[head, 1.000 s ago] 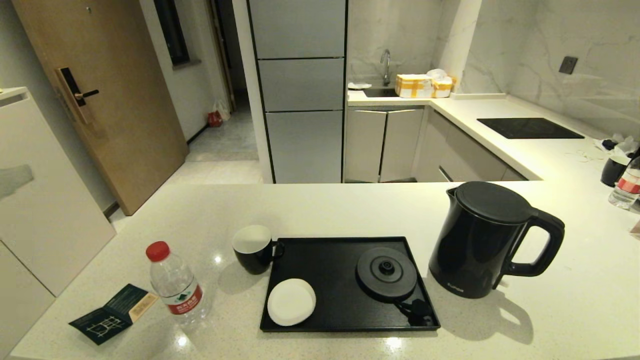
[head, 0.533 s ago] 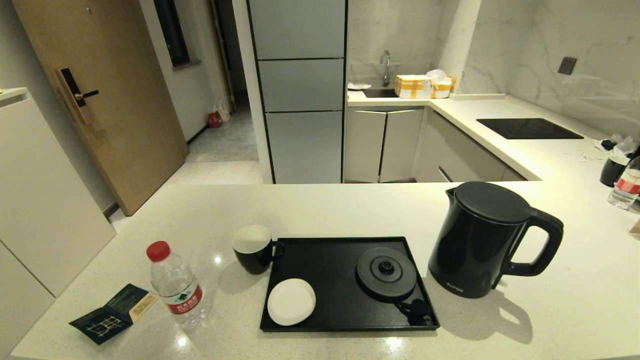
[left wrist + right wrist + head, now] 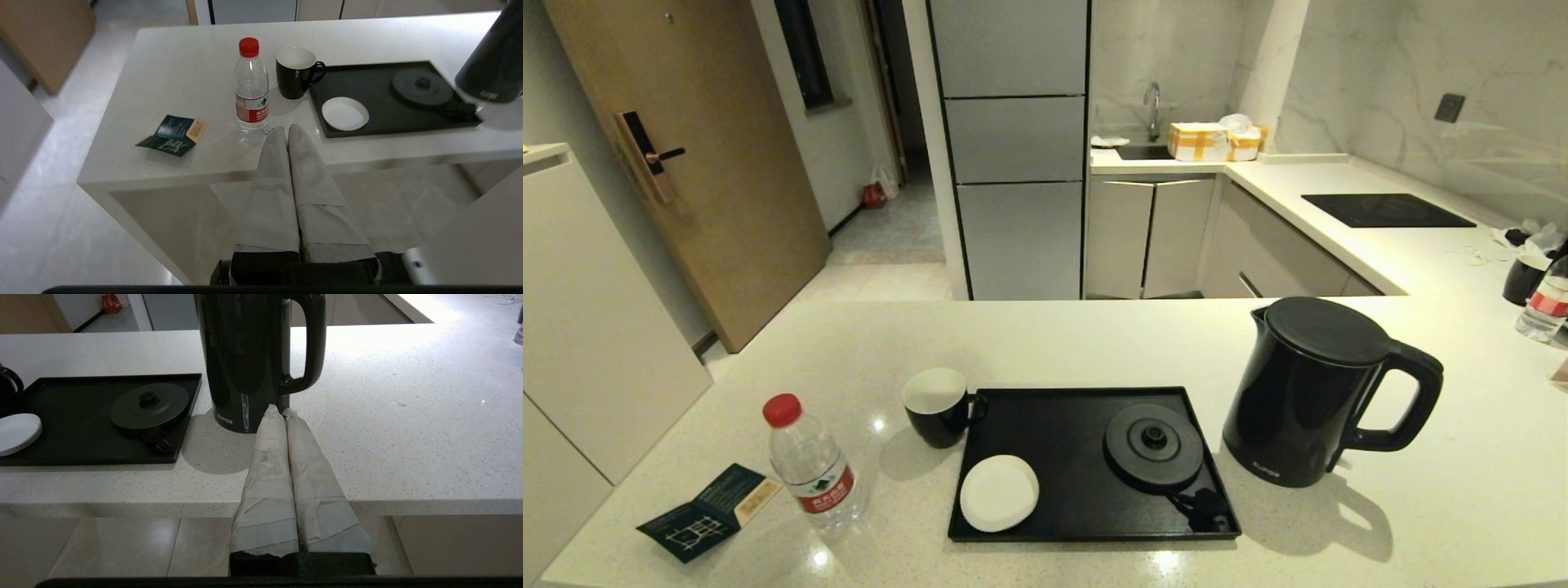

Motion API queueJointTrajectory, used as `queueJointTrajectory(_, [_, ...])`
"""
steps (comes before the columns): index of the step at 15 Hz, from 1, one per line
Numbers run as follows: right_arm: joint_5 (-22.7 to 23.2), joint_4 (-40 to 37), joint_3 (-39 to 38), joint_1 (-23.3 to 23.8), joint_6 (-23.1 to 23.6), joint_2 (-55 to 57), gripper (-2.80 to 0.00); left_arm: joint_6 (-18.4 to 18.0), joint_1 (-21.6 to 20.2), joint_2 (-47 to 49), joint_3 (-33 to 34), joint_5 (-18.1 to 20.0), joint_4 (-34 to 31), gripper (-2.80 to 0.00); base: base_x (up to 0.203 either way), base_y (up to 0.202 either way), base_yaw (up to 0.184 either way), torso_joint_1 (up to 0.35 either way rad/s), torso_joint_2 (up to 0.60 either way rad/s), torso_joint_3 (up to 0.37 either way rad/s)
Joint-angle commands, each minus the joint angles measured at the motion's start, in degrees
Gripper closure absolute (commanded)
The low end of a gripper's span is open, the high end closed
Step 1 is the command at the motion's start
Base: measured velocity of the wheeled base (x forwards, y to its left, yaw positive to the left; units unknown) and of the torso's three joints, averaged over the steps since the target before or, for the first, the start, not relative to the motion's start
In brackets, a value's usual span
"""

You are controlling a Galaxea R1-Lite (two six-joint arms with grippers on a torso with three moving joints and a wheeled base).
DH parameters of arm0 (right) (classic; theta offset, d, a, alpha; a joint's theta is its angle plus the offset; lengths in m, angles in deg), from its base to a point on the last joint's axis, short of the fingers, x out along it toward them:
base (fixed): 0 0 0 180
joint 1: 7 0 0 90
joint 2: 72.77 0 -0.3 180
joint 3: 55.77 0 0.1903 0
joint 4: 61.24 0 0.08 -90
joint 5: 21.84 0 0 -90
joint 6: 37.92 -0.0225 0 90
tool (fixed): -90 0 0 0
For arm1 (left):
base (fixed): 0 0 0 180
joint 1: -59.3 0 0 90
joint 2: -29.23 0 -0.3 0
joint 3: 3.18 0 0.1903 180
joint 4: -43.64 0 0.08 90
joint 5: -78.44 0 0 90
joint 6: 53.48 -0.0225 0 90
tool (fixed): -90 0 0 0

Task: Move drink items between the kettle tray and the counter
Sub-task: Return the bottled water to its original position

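From the head view, kettle (image 3: 1319, 392), mug (image 3: 938, 406) and bottle (image 3: 809, 461) all stand on the counter (image 3: 1054, 343) around the tray (image 3: 1062, 425); no arm shows. The left gripper (image 3: 287, 130) waits high above the counter, jaws pressed together. The right gripper (image 3: 281, 411), jaws likewise together, faces the kettle's handle: it should open wide first, then approach level.

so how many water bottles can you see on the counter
2. One red-capped bottle stands near the front left, beside the leaflet. A second bottle is at the far right edge, partly cut off.
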Motion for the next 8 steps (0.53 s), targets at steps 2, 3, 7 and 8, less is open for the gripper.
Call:
queueJointTrajectory(2, [0.0, 0.0, -0.1, 0.0, 0.0, 0.0, 0.0, -1.6, 0.0, -7.7, 13.3, -0.6, 12.2, 0.0, 0.0, 0.0, 0.0, 0.0, 0.0, 0.0])
queueJointTrajectory(3, [0.1, 0.0, -0.1, 0.0, 0.0, 0.1, 0.0, -1.9, 0.0, -8.4, 20.7, -1.5, 20.2, 0.0, 0.0, 0.0, 0.0, 0.0, 0.0, 0.0])
queueJointTrajectory(7, [0.0, 0.0, -0.1, 0.0, 0.0, 0.0, 0.0, -3.0, 0.0, -10.3, 38.3, -5.1, 44.2, 0.0, 0.0, 0.0, 0.0, 0.0, 0.0, 0.0])
queueJointTrajectory(8, [0.0, 0.0, -0.1, 0.0, 0.0, 0.1, 0.0, -3.2, 0.0, -10.3, 43.2, -5.8, 46.6, 0.0, 0.0, 0.0, 0.0, 0.0, 0.0, 0.0])
